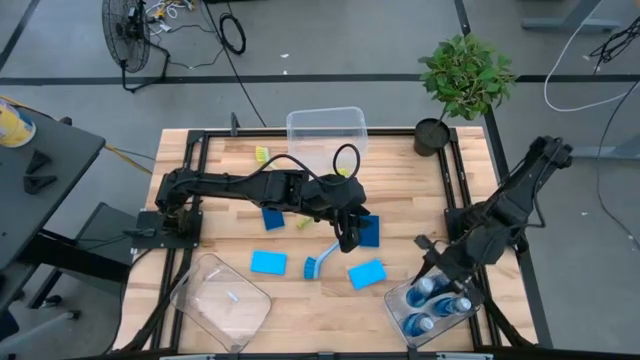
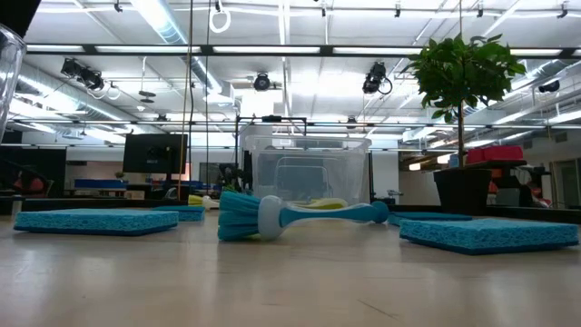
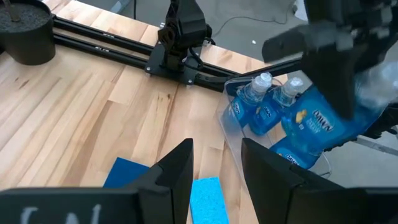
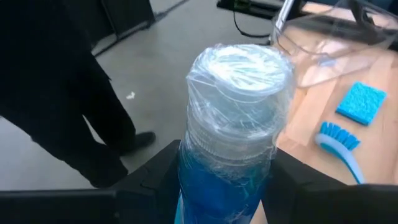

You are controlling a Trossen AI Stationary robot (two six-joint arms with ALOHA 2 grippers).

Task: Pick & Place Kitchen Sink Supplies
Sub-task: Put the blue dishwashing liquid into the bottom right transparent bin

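Observation:
My right gripper (image 1: pixel 437 268) is at the table's near right corner, above a clear bin (image 1: pixel 400 325) that holds other blue soap bottles (image 1: pixel 428 290), and it is shut on one blue soap bottle (image 4: pixel 229 124). My left gripper (image 1: pixel 348 238) hovers open over mid-table, touching nothing; a light blue sponge (image 3: pixel 205 199) and a dark blue sponge (image 3: pixel 127 174) lie flat below it. The blue dish brush (image 1: pixel 322 262) lies on its side on the table (image 2: pixel 290 216). Another light blue sponge (image 1: pixel 268 262) and another dark blue sponge (image 1: pixel 272 217) lie flat to its left. A yellow-green brush (image 1: pixel 262 153) lies near the far edge. My right gripper pinches the soap bottle between its two fingers, one on each side of the blue body just below the plastic-wrapped cap (image 4: pixel 239 74). In the left wrist view the bottle (image 3: pixel 317 121) hangs tilted below the fingers over the bin; whether its bottom rests there cannot be told.
A clear bin (image 1: pixel 325 130) stands at the far edge with a potted plant (image 1: pixel 462 80) to its right. Another clear bin (image 1: pixel 222 300) lies tilted at the near left corner. A person's dark trouser leg and shoe (image 4: pixel 93 124) stand on the floor beside the table.

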